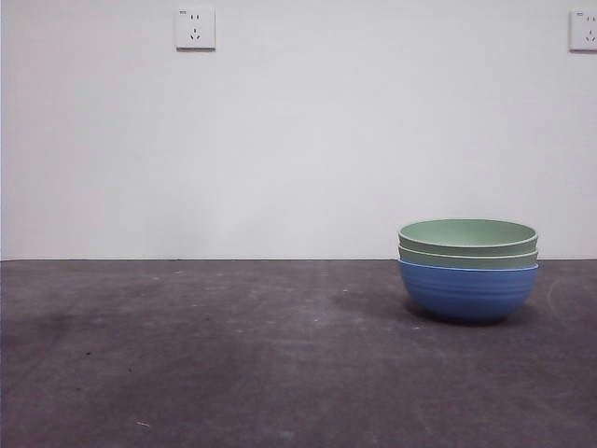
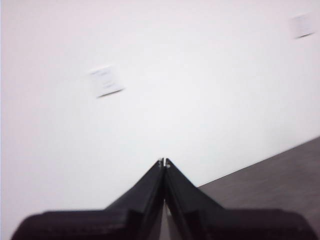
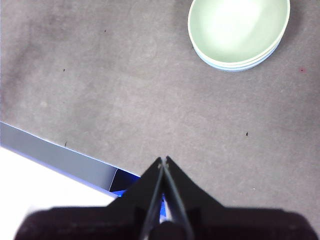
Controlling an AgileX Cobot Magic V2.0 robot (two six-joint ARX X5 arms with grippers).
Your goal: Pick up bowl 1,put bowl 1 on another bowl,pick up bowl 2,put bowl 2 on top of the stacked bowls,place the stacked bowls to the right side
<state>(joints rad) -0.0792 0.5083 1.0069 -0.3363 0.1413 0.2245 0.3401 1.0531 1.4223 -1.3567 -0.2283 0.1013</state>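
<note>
The stacked bowls (image 1: 467, 269) stand alone on the table (image 1: 233, 355); both grippers' fingers closed, empty.

No readable text, label, brand, number or sign on anything in view.

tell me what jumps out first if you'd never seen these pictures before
The stacked bowls catch the eye first: two pale green bowls nested in the blue bowl, standing on the dark grey table toward the right of the front view. Neither arm is near them; the left gripper points at the white wall, and the right gripper hangs shut above bare tabletop, apart from the stack.
</note>
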